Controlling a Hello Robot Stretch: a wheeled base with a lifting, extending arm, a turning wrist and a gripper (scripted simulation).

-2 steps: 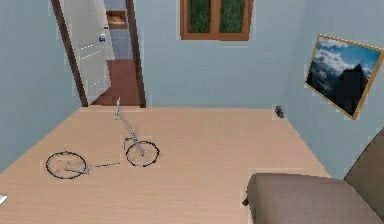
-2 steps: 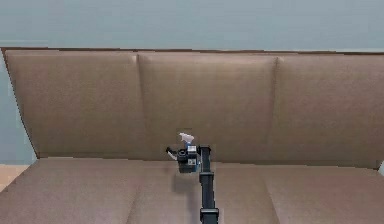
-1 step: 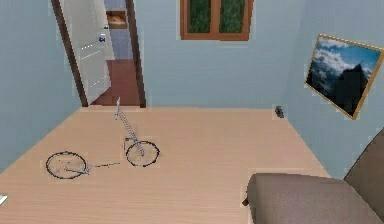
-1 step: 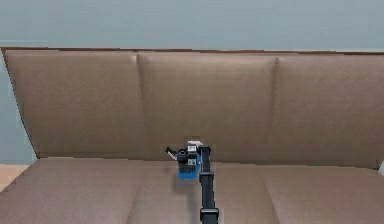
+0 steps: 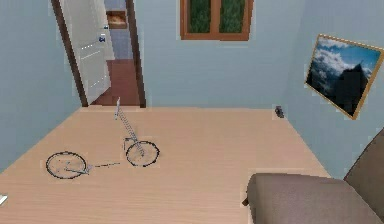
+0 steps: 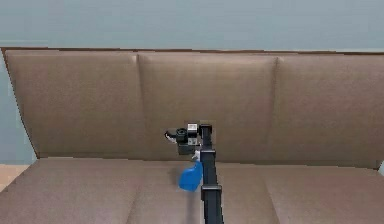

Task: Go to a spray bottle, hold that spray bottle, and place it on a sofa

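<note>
Cut edges and a blob too small to name

The sofa [image 6: 90, 110] runs off both sides and the bottom of the arm side view. A blue blob [image 6: 188, 178] sits against the arm [image 6: 209, 185], too small to name, and I can't tell whether the gripper [image 6: 170, 133] holds anything. In the forward view the top edge crops the window [image 5: 214, 18], and a dark speck [image 5: 279, 112] at the wall's foot is unreadable.

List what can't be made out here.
- Blue blob, arm side view: too small to name; the arm covers its right edge.
- Gripper: holding anything or not, cannot tell against the sofa.
- Forward view: sofa cut off by the bottom and right edges.
- Dark speck, forward view: too small.
</note>
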